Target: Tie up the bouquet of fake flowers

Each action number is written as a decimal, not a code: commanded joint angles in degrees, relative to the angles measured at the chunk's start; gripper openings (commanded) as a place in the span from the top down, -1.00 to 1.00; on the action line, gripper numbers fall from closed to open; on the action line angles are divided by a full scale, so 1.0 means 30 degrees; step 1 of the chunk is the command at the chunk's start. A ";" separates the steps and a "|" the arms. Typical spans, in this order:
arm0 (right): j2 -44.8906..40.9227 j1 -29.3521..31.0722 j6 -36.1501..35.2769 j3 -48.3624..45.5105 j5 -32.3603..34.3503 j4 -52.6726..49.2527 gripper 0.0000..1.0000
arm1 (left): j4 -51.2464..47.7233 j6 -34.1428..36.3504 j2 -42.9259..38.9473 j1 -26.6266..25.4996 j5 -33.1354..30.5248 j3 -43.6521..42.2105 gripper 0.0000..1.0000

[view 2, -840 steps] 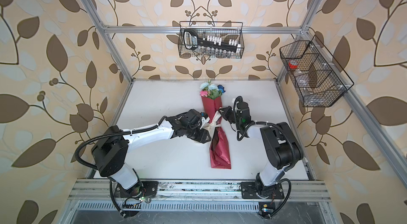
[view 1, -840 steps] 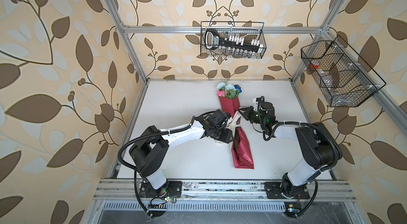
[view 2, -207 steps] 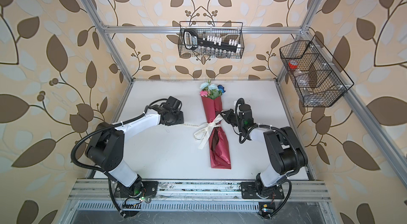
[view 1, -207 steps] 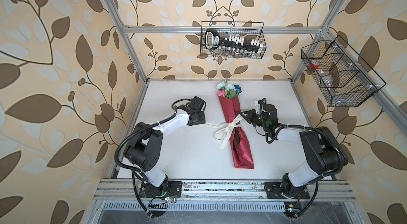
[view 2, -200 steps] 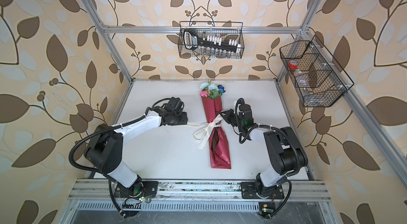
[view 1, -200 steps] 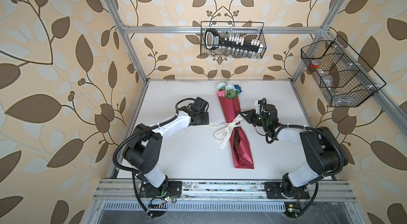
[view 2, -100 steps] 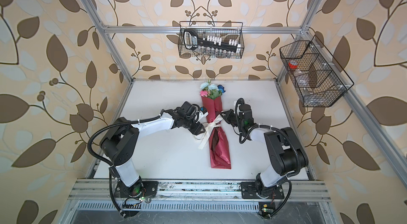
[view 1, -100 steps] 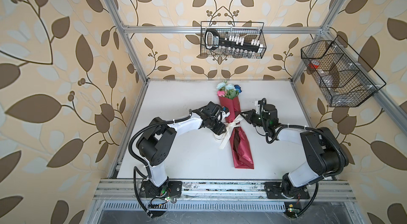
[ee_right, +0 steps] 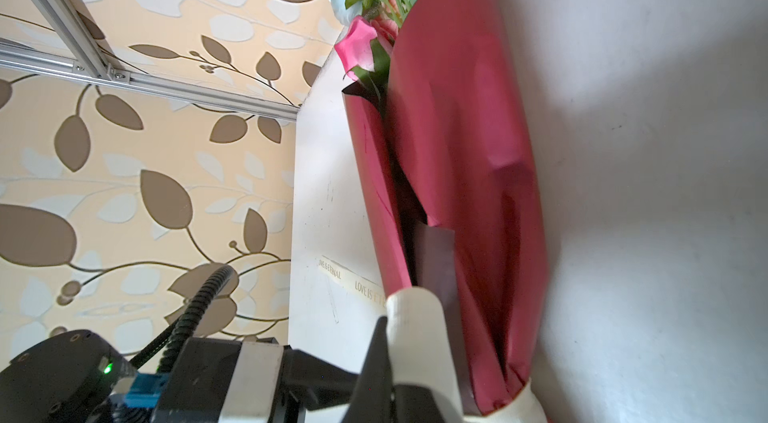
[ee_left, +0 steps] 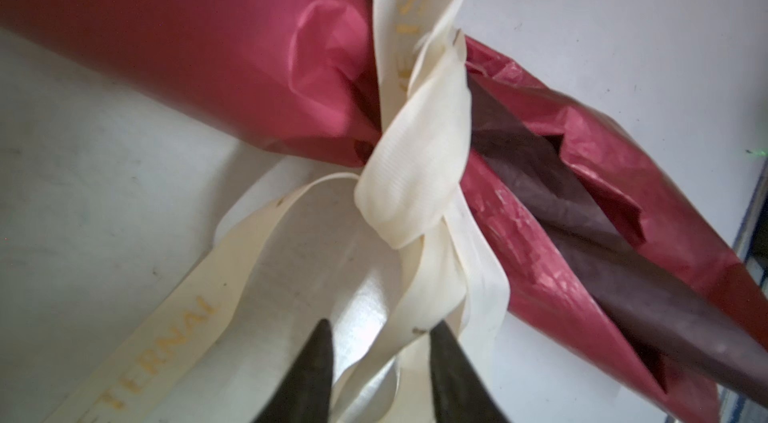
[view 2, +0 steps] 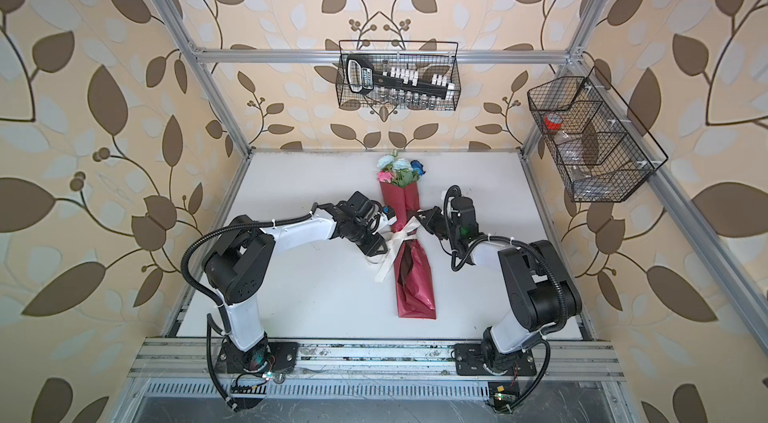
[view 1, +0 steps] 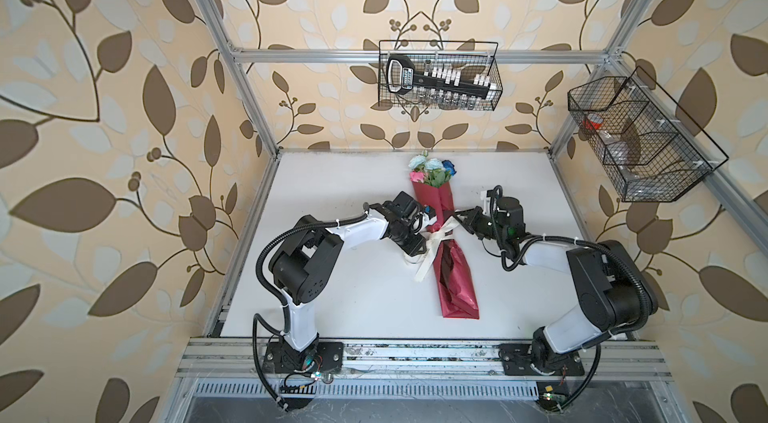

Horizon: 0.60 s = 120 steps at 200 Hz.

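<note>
Far left: bare white table (view 1: 332,200) running to the metal frame post, open room there. Next, left gripper (view 1: 419,249) low beside the knot, its jaws hard to read from above. From the left wrist view, fingertips (ee_left: 318,371) slightly parted astride one strand of cream ribbon (ee_left: 415,175), a sliver of gap showing beside it. Gold lettering on the ribbon cut off at the picture's edge.

Centre: bouquet of fake flowers (view 1: 432,169) lying lengthwise mid-table, heads toward the back wall. Pale-blue and pink blooms, one dark blue, green leaves. Stems wholly hidden inside the red wrapping sheet (view 1: 455,279), cinched at the waist by the knot.

Just right: right gripper (view 1: 458,219) pressed together on the ribbon's other end, the strand straight. Beyond, open table to the right frame post. Wire basket (view 1: 640,146) on that wall, contents blurred behind mesh.
</note>
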 commanded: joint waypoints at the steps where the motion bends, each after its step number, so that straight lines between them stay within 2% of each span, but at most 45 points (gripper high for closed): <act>1: -0.0113 0.0077 -0.0199 0.0242 -0.0185 0.0036 1.00 | -0.0345 0.0268 -0.0053 0.0070 0.0631 0.0580 0.59; 10: -0.0129 0.0092 -0.0181 0.0242 -0.0187 0.0040 1.00 | -0.0327 0.0173 -0.0110 0.0068 0.0644 0.0595 0.73; 39: -0.0203 0.0075 -0.0204 0.0214 -0.0189 -0.0039 1.00 | -0.0486 -0.0079 -0.0480 0.0055 0.0717 0.0668 0.83; 52: -0.0265 0.0088 -0.0182 0.0217 -0.0160 -0.0124 1.00 | -0.0575 -0.0284 -0.0613 0.0072 0.0603 0.0777 1.00; 108: -0.1185 -0.0462 -0.1233 0.0480 0.1324 -0.3070 1.00 | -0.1426 -0.2644 -0.0495 0.0331 0.0449 0.1252 1.00; 120: -0.1385 -0.0650 -0.2217 0.0639 0.1815 -0.4179 1.00 | -0.1494 -0.3390 -0.0360 0.0433 0.0642 0.1254 1.00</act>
